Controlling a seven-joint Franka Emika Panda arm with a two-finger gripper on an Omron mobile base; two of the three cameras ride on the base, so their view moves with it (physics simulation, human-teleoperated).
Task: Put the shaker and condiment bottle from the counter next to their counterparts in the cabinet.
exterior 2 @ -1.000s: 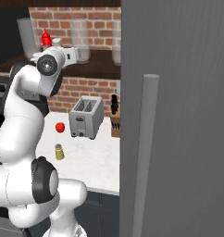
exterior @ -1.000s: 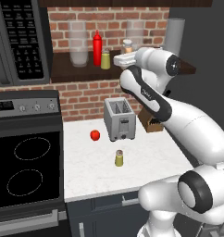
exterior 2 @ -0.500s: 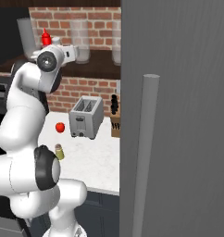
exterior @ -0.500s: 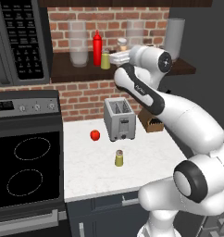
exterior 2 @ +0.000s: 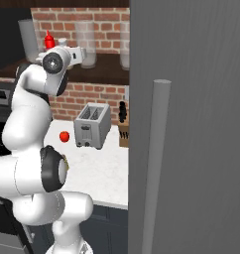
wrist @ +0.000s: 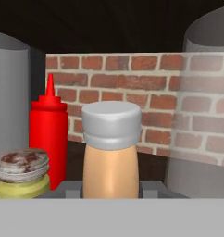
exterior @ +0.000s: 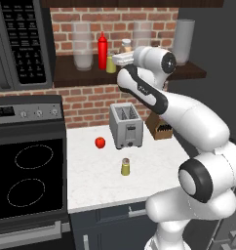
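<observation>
We start nearest: the shaker [exterior: 125, 167] stands near the counter's [exterior: 154, 168] front edge, untouched, so that half of the job is left. Up at the cabinet [exterior: 81, 77], our gripper [wrist: 111, 189] is clenched on the condiment bottle [wrist: 111, 152], held upright near the shelf's front edge. To its left wait the red squeeze bottle [wrist: 49, 132] and twin shaker [wrist: 22, 173]; release remains.

Setting: my workplace is a home kitchen. Evidence: black stove [exterior: 27, 180], microwave [exterior: 17, 44], white marble counter [exterior: 95, 183], toaster [exterior: 126, 125], knife block [exterior: 160, 128], red brick wall [exterior: 90, 102], dark wooden cabinet [exterior: 81, 76] shelf holding jars [exterior: 83, 46].
</observation>
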